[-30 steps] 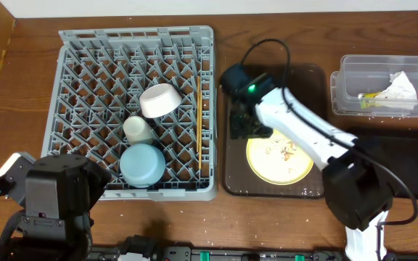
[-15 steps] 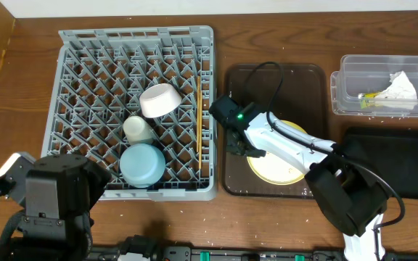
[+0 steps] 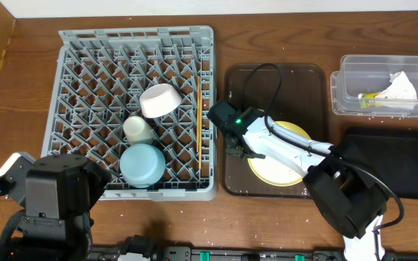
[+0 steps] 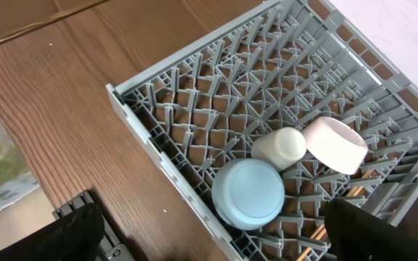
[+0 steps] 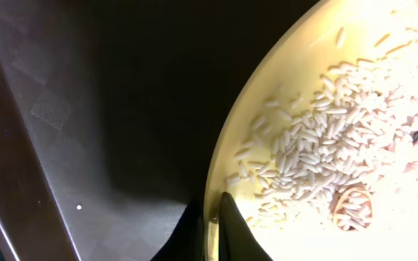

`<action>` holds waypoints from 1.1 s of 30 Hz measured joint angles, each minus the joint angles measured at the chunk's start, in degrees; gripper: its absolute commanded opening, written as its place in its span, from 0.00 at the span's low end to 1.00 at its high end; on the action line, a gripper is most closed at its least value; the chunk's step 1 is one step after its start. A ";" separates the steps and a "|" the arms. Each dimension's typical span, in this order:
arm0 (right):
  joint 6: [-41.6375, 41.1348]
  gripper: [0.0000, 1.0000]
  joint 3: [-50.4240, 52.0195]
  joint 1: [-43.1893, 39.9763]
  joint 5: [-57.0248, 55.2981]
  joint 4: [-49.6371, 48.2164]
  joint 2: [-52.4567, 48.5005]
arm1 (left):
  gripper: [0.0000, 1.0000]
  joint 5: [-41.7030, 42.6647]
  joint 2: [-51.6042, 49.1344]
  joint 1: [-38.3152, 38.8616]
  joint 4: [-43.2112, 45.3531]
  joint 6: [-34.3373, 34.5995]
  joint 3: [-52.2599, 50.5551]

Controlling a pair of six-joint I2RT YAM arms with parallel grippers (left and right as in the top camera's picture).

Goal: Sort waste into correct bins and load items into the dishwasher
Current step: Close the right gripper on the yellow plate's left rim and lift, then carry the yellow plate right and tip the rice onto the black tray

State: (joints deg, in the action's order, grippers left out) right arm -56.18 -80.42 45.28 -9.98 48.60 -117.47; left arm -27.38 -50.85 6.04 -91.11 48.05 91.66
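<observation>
My right fingers are pinched on the left rim of the pale yellow plate (in the wrist view the rim runs right between them). The plate lies on the dark brown tray, with whitish rice crumbs scattered over it. My left fingers are spread wide and hold nothing.

In the grey dish rack I see the light blue cup, small white cup and white bowl close together, with the chopsticks lying along its right side. The crumpled napkin sits in the clear tub, and the black bin is just beside it on the worktop.
</observation>
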 measured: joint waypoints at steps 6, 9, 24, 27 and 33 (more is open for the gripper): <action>0.04 0.01 -0.55 0.00 0.04 4.48 0.00 | 0.98 0.00 0.00 0.00 -0.02 0.00 0.00; 0.28 0.01 -1.99 0.00 0.09 7.34 -0.02 | 0.98 0.00 0.00 0.00 0.00 0.00 0.00; 1.46 0.01 -5.64 0.07 -2.47 14.75 -0.02 | 0.98 0.00 0.00 0.00 -0.02 0.00 0.00; 1.53 0.01 -5.68 0.79 -3.41 15.47 -0.02 | 0.98 0.00 0.00 0.00 -0.02 0.00 0.00; 1.55 0.01 -5.92 3.02 -3.93 16.28 -0.02 | 0.98 0.00 0.00 0.00 0.00 0.00 0.00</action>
State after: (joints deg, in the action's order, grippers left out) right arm -54.63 -86.35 48.29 -13.91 64.88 -117.49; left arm -27.38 -50.85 6.04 -91.11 48.05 91.66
